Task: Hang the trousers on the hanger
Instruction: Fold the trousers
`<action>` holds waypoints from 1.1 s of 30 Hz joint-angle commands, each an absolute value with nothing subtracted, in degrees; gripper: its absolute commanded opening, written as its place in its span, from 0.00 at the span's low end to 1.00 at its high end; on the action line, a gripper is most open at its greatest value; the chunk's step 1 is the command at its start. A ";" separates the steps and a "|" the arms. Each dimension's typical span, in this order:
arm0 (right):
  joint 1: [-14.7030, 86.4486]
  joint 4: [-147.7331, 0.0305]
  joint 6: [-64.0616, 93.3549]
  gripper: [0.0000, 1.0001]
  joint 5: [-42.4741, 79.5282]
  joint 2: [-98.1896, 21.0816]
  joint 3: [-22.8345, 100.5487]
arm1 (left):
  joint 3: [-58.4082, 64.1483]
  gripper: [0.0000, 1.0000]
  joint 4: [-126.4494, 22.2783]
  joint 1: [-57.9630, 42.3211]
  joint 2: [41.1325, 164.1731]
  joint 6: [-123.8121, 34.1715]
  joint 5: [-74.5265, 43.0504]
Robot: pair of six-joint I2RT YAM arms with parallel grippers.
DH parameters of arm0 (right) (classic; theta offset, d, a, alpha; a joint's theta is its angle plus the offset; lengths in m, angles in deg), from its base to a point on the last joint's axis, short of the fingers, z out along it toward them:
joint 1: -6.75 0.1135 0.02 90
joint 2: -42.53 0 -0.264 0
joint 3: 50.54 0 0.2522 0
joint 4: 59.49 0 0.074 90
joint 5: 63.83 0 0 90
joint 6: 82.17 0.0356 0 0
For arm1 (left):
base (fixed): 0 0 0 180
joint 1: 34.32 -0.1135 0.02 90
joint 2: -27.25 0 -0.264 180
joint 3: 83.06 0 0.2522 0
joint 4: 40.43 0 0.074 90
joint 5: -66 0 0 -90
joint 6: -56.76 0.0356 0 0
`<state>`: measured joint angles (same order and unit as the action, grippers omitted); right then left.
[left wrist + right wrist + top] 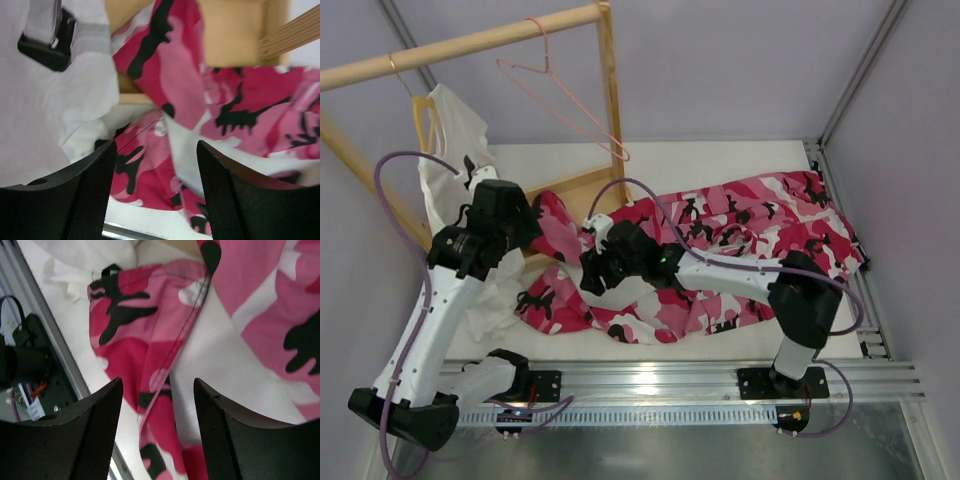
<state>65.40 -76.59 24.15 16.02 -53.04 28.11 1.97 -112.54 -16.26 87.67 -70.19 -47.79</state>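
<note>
trousers lie crumpled; left gripper and right gripper hang spread, seemingly empty, the right low above them, the left higher up beside the T-shirt.

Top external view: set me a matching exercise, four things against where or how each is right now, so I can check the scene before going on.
Things:
1 trousers
2 hanger
3 T-shirt
4 right gripper

States:
a hanging bare from the rail
b open, over camouflage cloth
c lying crumpled on the table
d hung at the rail's left end

Pairs: 1-c, 2-a, 3-d, 4-b.
</note>
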 commanded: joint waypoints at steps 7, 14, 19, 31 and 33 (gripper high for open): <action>65.37 -73.52 29.80 0.63 20.80 -72.86 44.69 | 13.32 0.77 -108.95 -16.48 80.25 -68.75 -36.22; 65.63 -71.50 32.70 0.60 21.07 -78.76 45.31 | 10.68 0.78 -107.28 -16.57 75.15 -70.24 -32.44; 68.52 -68.77 32.97 0.57 20.54 -80.78 44.61 | 8.75 0.78 -106.75 -16.48 71.55 -70.33 -35.07; 70.47 -72.72 27.89 0.04 30.72 -80.00 48.56 | 7.08 0.78 -107.45 -16.57 71.01 -70.59 -37.09; 70.29 -76.48 23.23 0.04 33.28 -76.85 51.63 | 6.47 0.78 -107.80 -16.57 71.54 -70.86 -38.84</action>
